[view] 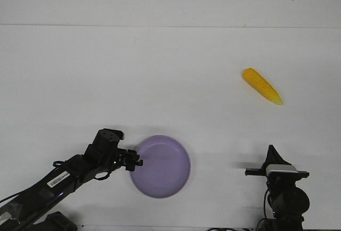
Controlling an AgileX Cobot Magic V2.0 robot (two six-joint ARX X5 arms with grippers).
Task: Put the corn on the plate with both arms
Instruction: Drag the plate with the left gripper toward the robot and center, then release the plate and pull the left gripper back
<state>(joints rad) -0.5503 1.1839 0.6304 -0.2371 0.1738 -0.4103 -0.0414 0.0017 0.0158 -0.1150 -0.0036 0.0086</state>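
Observation:
The yellow-orange corn [262, 85] lies on the white table at the far right, its pointed tip toward the front right. The lavender plate [165, 170] sits at the front centre with nothing on it. My left gripper [135, 161] reaches in from the front left, and its fingertips are at the plate's left rim. I cannot tell whether they grip the rim. My right gripper [273, 152] is low at the front right, well short of the corn. It points away from me and its fingers are together in a point, holding nothing.
The white table [106, 82] runs back to a pale wall line at the far edge. Nothing else lies on it besides the corn and the plate.

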